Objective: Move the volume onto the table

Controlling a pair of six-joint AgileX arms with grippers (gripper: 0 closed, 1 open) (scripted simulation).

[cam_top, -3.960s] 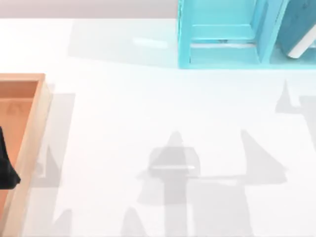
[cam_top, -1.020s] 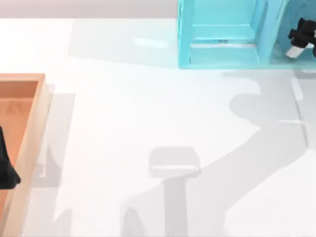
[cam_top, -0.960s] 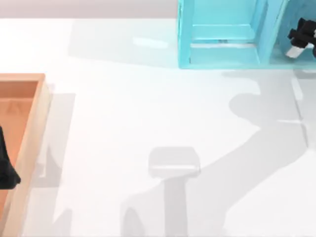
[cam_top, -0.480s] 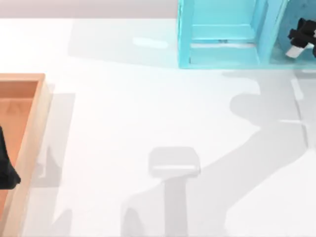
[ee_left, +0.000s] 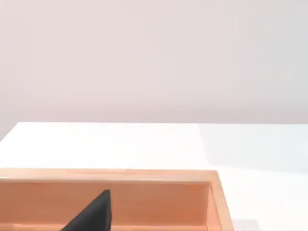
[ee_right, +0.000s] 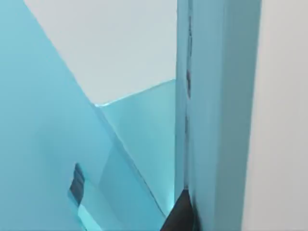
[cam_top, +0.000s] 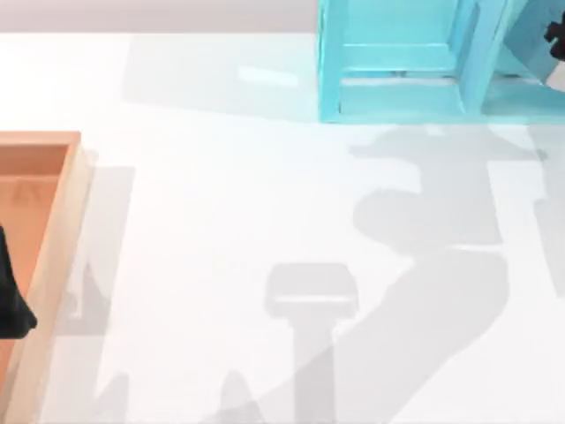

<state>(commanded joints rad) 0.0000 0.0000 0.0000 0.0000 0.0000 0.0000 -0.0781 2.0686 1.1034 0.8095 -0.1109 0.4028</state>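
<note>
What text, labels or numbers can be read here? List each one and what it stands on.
None. The table, the tray and the shelf are all plain and unmarked. The volume's visible part, at the top view's right edge by the right gripper, bears no lettering that can be made out.

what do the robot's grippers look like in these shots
The left gripper is a matte black pointed wedge, without markings or cables, over the wooden tray. The right gripper is a small black blocky shape by the cyan shelf unit.
</note>
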